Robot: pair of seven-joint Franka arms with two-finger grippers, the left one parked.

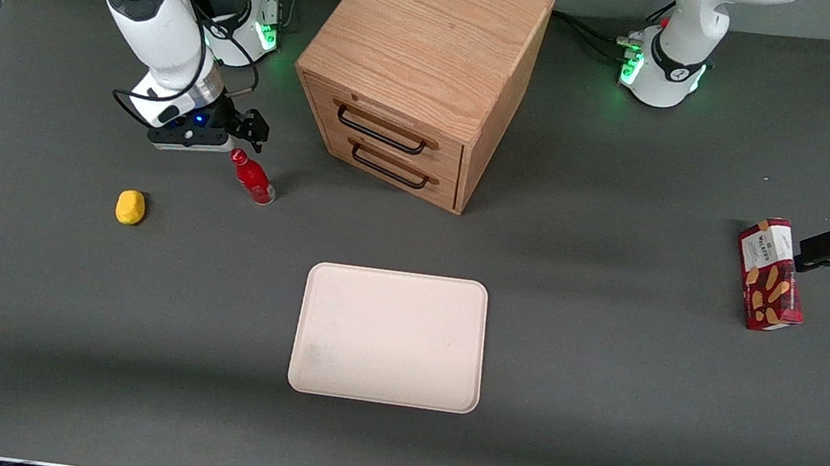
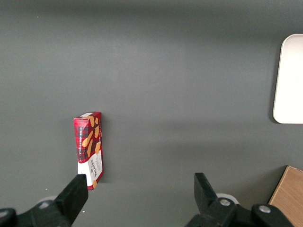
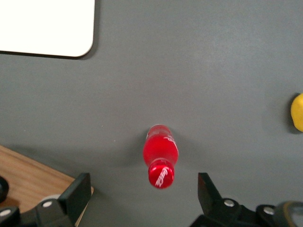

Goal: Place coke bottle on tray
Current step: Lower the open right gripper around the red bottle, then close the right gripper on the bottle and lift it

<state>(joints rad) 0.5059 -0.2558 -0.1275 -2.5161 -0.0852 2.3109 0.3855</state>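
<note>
Front view showed the wooden drawer cabinet (image 1: 422, 76) farthest from the camera and the pale cream-pink tray (image 1: 390, 338) nearest. The gripper (image 3: 142, 198) hung above the coke bottle (image 1: 252, 177), jaws spread wide and holding nothing. Slim, red, red-capped, the bottle stood upright on the table between cabinet and a yellow lump (image 1: 131, 208).

A dark grey matte table (image 1: 599, 414) fills nearly the whole scene, lit evenly from above with soft shadows. On it stands a wooden drawer cabinet (image 1: 423, 68) of light oak grain, turned at an angle, with two drawers and dark metal handles (image 1: 382, 130). Black cables (image 1: 590, 29) trail along the table's edge.
</note>
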